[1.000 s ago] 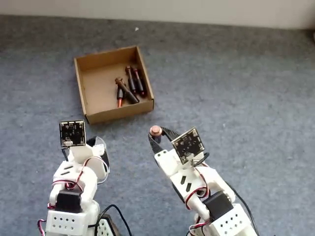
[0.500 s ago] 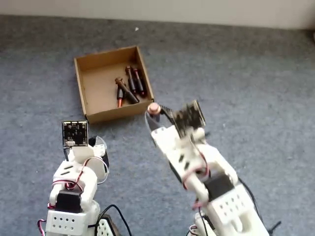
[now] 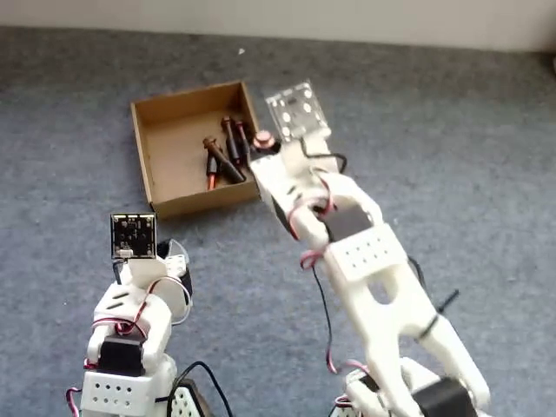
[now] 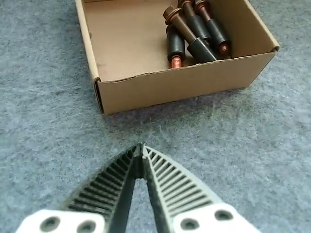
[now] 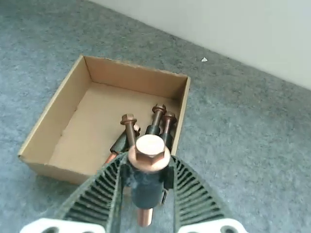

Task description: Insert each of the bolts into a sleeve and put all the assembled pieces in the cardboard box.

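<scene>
The cardboard box [image 3: 149,161] lies open on the grey carpet with several assembled bolt-and-sleeve pieces [image 3: 228,152] against its right wall. My right gripper [image 3: 261,149] hangs over the box's right wall, shut on a copper bolt in a black sleeve [image 5: 147,167] whose hex head [image 3: 262,139] points up. From the right wrist view the box [image 5: 73,97] lies below and beyond the held piece. My left gripper [image 4: 141,151] is shut with nothing in it, low over the carpet just in front of the box's near wall [image 4: 184,86]. The pieces [image 4: 192,31] lie towards the box's near right corner.
Grey carpet [image 3: 434,130] surrounds the box on all sides. A pale wall [image 3: 347,17] runs along the far edge. The left arm's body [image 3: 130,321] stays at the near left, the right arm [image 3: 373,269] stretches diagonally from the near right.
My right arm has stretched forward and left, carrying the bolt-and-sleeve piece from in front of the box to over its right wall. The left arm has barely moved.
</scene>
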Controlling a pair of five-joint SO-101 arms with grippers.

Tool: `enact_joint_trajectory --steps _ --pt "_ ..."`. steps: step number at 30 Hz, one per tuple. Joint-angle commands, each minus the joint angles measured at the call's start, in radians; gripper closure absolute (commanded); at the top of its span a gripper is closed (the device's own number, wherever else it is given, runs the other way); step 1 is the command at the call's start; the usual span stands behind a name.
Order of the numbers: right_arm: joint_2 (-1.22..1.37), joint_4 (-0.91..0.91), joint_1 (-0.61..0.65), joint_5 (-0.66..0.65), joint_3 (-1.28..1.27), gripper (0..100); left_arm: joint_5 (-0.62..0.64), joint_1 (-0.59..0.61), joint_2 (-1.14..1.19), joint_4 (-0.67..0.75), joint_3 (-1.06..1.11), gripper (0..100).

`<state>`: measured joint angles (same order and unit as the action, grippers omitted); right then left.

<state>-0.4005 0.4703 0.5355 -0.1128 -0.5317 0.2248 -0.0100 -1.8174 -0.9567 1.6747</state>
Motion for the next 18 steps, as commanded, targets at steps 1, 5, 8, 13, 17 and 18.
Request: enact_joint_trajectory --steps 1,5,8,13,17,18 --pt "0.087 -0.122 -0.019 0.008 0.16 99.4 -0.012 -0.004 -0.002 0.017 0.021 99" --pt "0.211 -0.257 -0.021 0.008 0.206 99.4 -0.012 -0.001 -0.002 0.017 0.021 99" --pt "0.286 -0.329 -0.018 0.008 0.216 99.4 -0.012 -0.001 -0.002 0.017 0.021 99" --pt "0.407 -0.42 -0.012 0.008 0.216 99.4 -0.012 -0.001 -0.002 0.017 0.021 99" --pt "0.499 -0.44 -0.01 0.008 0.216 98.8 -0.012 -0.001 -0.002 0.017 0.021 99" --pt "0.518 -0.44 -0.007 0.008 0.216 98.1 -0.012 -0.001 -0.002 0.017 0.021 99"
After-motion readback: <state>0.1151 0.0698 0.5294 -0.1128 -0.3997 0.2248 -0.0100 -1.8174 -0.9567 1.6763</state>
